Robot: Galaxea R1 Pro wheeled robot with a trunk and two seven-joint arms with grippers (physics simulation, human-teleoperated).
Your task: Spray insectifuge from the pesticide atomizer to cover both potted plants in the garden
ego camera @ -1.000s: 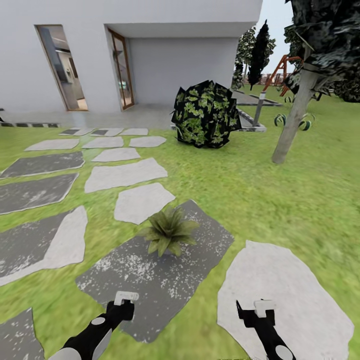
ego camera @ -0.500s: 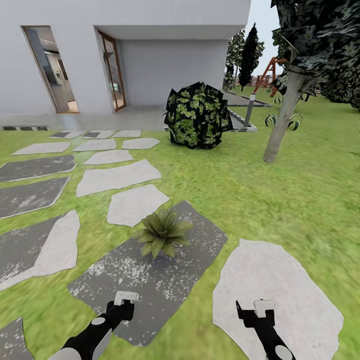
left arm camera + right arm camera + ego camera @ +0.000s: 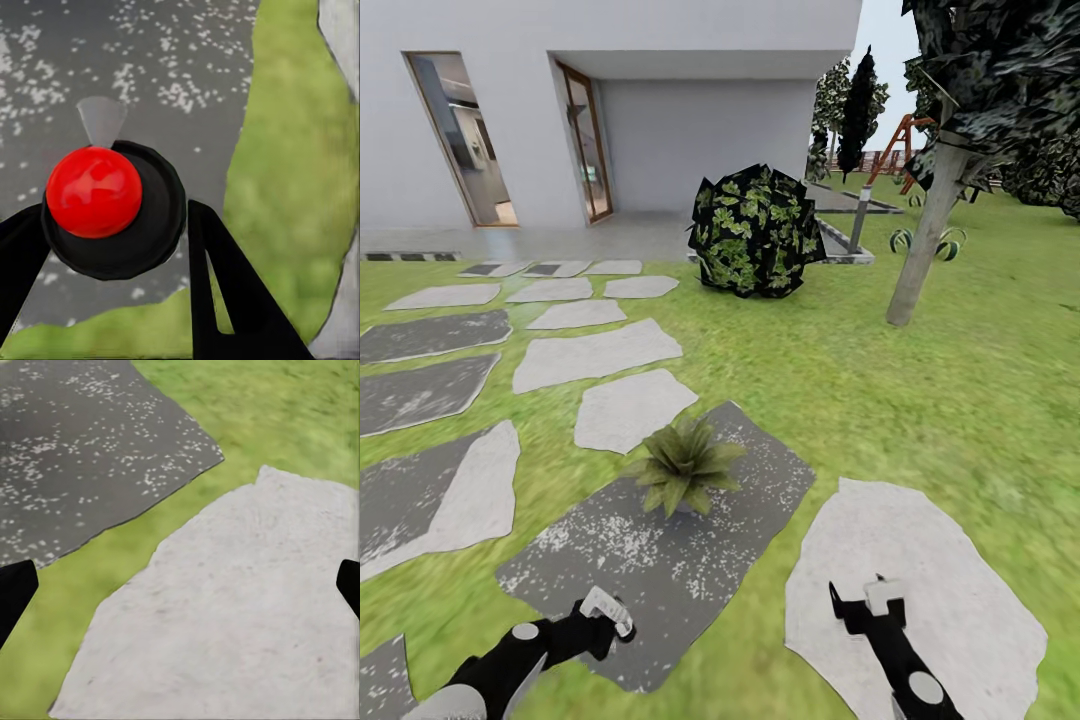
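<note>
Low in the head view, one of the potted plants [image 3: 682,466] sits just left of centre on a dark speckled paving slab [image 3: 660,560] of the garden [image 3: 920,400]. Below it, the left tool [image 3: 610,612] hangs over the slab's near edge at lower left, and the right tool [image 3: 865,603] over a pale slab [image 3: 920,580] at lower right. In the left wrist view two black fingers [image 3: 225,292] stand well apart with a red ball on a black disc [image 3: 94,191] between them, over the dark stone; it is the top of the pesticide atomizer. In the right wrist view the black fingertips [image 3: 15,592] sit at the frame's opposite edges, spread wide around bare stone and grass, so only the right tool appears to be empty. The pesticide atomizer is in the left tool, so the step in hand seems to be bringing it to the plant. Both arms should stay tucked low, and the wheels should keep off the rosette.
</note>
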